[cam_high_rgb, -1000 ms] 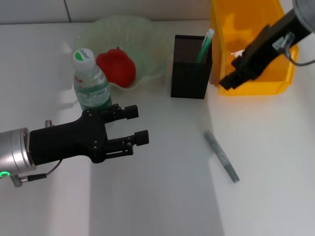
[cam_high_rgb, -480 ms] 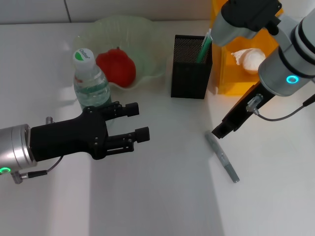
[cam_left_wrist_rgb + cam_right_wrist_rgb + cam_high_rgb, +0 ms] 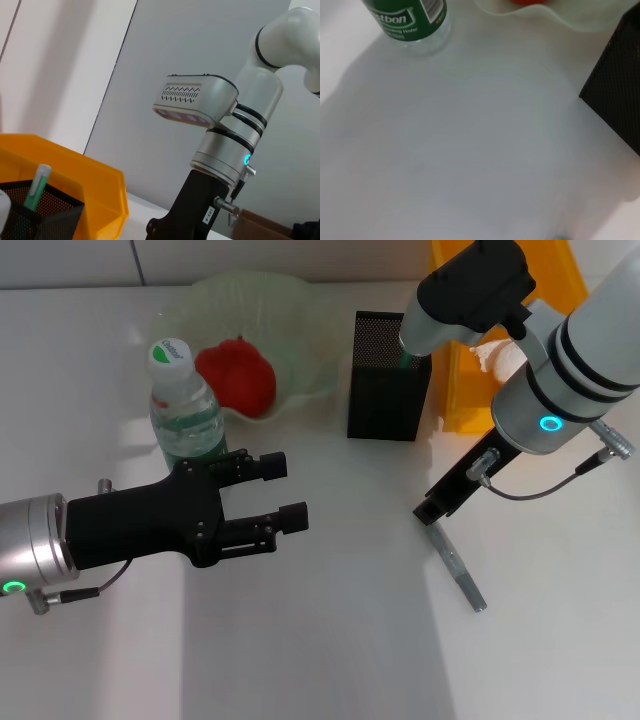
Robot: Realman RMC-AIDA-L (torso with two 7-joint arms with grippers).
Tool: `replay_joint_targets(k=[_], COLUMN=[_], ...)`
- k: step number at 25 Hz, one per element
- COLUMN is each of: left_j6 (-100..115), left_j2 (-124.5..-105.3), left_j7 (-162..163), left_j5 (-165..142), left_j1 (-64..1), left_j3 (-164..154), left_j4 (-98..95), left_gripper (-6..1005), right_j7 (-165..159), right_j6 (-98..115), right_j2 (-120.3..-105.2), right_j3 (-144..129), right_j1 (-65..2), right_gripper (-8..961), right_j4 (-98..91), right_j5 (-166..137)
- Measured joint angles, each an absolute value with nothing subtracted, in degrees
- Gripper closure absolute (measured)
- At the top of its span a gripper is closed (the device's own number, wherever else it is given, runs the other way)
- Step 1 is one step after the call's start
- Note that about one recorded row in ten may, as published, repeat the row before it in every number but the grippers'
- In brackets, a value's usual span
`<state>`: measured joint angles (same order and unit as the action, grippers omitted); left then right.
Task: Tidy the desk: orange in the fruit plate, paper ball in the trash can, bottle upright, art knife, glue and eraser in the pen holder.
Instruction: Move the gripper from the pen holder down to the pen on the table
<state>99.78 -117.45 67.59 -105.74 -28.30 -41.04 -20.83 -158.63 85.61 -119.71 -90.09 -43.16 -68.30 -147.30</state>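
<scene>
The desk (image 3: pixel 330 640) is mostly bare white surface, with the yellow bin (image 3: pixel 455 390) at the back right holding the paper ball (image 3: pixel 500 358), the fruit plate (image 3: pixel 300 330) at the back left holding the orange (image 3: pixel 237 375), and the bottle (image 3: pixel 183 410) upright in front of the plate. The pen holder (image 3: pixel 385 380) stands between plate and bin, a green-tipped pen in it. So the step in hand looks like the art knife (image 3: pixel 458 575), lying flat on the desk in front of the holder. The right gripper (image 3: pixel 432 510) sits at the knife's far end; I cannot tell how its fingers stand. The left gripper (image 3: pixel 285 492) hovers near the bottle, fingers spread, holding nothing. Next, the right arm would need to close on the knife, lift, and carry it back over the holder's rim; there is open room all round the knife.
</scene>
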Motion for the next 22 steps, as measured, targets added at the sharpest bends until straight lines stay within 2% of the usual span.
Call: replay_joint_targets(k=[22], left_j6=[98.96], left_j2=[-117.84], left_j7=[67.29], left_j5=[-105.73], left_j1=[-28.57], left_j3=[-41.22], left_j4=[-20.83], left_gripper=[245], right_j7=[-158.46], right_j6=[78.66], right_j2=[-119.70], right_j3=[-91.80], right_j1=[-44.41], right_gripper=[604], right_j4=[-60.54], right_j5=[-147.30])
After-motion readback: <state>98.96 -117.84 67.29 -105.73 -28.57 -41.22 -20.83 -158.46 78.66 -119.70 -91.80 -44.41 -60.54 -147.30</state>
